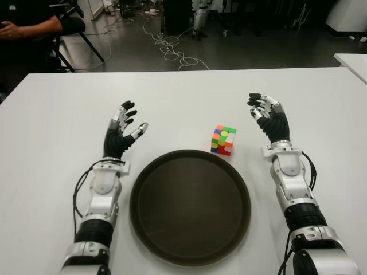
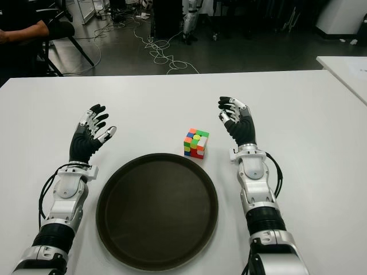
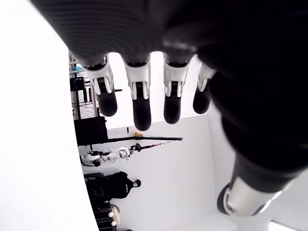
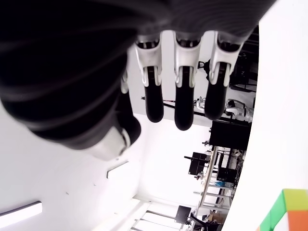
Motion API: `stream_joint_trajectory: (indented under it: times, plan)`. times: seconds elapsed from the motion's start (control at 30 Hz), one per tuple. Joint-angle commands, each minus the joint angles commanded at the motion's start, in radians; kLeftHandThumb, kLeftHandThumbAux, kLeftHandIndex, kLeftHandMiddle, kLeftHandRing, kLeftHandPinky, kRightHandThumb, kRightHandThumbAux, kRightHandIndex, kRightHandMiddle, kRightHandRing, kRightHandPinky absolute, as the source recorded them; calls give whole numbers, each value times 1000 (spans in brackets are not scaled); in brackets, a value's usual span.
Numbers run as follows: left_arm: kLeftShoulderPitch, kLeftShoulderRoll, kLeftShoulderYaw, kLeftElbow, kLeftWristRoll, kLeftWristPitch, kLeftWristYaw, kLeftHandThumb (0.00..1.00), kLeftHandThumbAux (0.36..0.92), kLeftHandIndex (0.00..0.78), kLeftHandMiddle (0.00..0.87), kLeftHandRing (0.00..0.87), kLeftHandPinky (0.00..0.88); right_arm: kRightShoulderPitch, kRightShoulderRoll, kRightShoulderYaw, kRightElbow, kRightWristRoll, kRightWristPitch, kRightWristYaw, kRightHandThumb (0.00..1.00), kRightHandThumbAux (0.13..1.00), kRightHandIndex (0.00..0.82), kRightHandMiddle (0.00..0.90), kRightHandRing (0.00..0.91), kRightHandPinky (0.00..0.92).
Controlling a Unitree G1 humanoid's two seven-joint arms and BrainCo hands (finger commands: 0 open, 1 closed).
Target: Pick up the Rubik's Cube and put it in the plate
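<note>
A multicoloured Rubik's Cube (image 1: 223, 139) sits on the white table (image 1: 183, 97), just beyond the far right rim of a round dark plate (image 1: 190, 206). My right hand (image 1: 268, 117) hovers to the right of the cube, apart from it, fingers relaxed and holding nothing. A corner of the cube (image 4: 287, 211) shows in the right wrist view. My left hand (image 1: 122, 132) is to the left of the plate's far edge, fingers spread and empty. The plate holds nothing.
A second white table's corner (image 1: 352, 63) shows at the far right. Behind the table lie floor cables (image 1: 172, 48), and a seated person (image 1: 28, 28) is at the far left.
</note>
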Motion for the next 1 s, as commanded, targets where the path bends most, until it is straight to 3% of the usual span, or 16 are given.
stream_joint_trajectory:
  times: [1.0]
  plan:
    - [0, 4, -1, 1, 16, 0, 8, 25, 734, 71, 137, 122, 110, -8, 0, -2, 28, -5, -26, -13, 672, 738, 396, 266, 274, 302]
